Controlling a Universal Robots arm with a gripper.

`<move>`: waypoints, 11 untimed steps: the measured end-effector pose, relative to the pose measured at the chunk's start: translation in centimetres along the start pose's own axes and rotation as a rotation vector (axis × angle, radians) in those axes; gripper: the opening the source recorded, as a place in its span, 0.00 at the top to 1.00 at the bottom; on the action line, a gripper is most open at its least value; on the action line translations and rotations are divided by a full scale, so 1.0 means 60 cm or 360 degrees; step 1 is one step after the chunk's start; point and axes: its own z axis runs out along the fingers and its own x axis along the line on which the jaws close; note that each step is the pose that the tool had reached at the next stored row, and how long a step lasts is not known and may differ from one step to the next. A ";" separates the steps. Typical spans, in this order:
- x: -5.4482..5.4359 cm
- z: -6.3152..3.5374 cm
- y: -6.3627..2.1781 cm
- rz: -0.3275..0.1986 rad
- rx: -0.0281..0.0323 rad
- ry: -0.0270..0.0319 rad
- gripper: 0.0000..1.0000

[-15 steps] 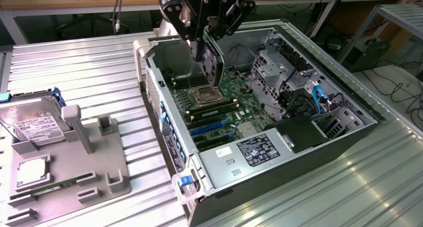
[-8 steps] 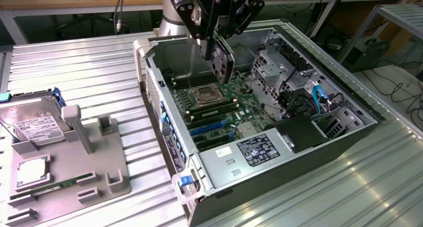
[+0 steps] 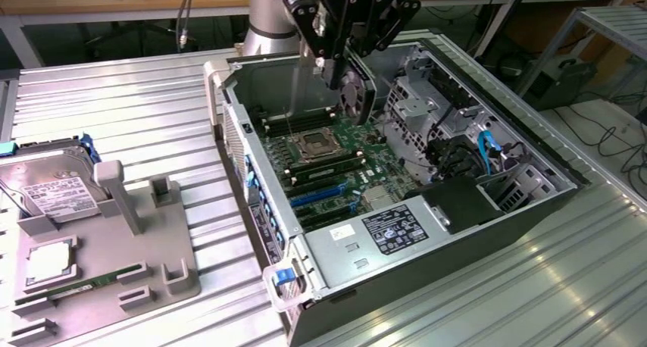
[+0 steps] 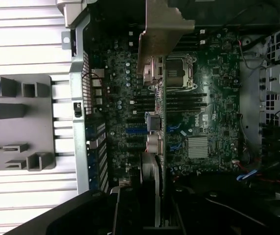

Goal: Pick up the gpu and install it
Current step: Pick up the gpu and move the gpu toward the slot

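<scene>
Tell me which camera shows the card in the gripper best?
The exterior view: the gpu hangs from the gripper over the open computer case, its dark face showing. The wrist view sees it edge-on, with its silver bracket.

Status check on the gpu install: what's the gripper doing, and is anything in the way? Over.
Gripper shut on gpu, card hanging on edge. Held above motherboard inside open case, not seated. Blue slots look bare; no obstruction seen.

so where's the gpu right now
The thin dark gpu card hangs in the black gripper over the green motherboard in the open grey case, top centre of the exterior view.
</scene>
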 end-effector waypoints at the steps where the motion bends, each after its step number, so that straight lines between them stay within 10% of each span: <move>1: -0.004 0.000 0.000 0.0000 -0.00001 0.00000 0.72; 11: -0.056 0.002 0.002 0.0000 -0.00002 0.00000 0.72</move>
